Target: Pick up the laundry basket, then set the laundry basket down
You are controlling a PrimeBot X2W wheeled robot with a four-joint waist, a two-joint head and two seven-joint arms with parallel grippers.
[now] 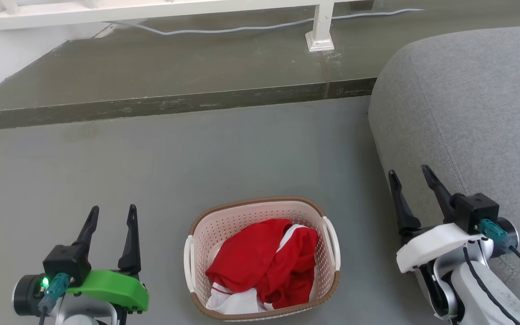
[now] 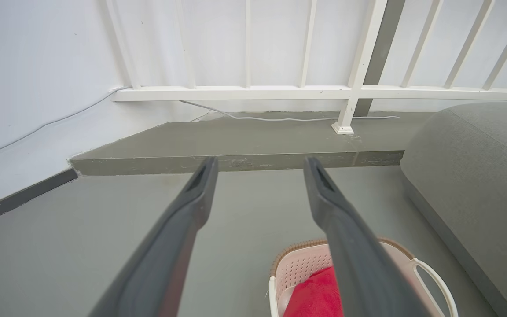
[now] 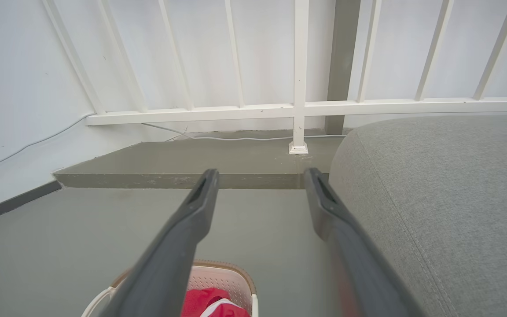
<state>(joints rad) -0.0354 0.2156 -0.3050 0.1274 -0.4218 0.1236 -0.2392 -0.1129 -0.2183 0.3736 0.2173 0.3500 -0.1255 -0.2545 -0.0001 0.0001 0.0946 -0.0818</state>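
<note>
So the laundry basket [image 1: 242,220] sits flat on the grey floor [image 1: 197,153], right between the two arms, with a red-and-white garment [image 1: 260,257] heaped inside. The left claw [image 1: 113,210] is spread wide with nothing in it, off to the basket's left. The right claw [image 1: 408,170] is just as slack and bare, off to the right and close against the grey sofa [image 1: 467,113]. Neither touches the basket. Honestly this fits either a basket waiting for a lift or one already put back down, can't call it from here. What worries me: those white side handles [image 1: 333,243] look thin and springy, so any grab that catches one side alone would probably tip it and dump the garment. The pile also rides high toward the robot's side of the basket, so a finger could snag cloth instead of plastic. And the right arm has little room beside the sofa, so a swing outward could drag on the cushion.
</note>
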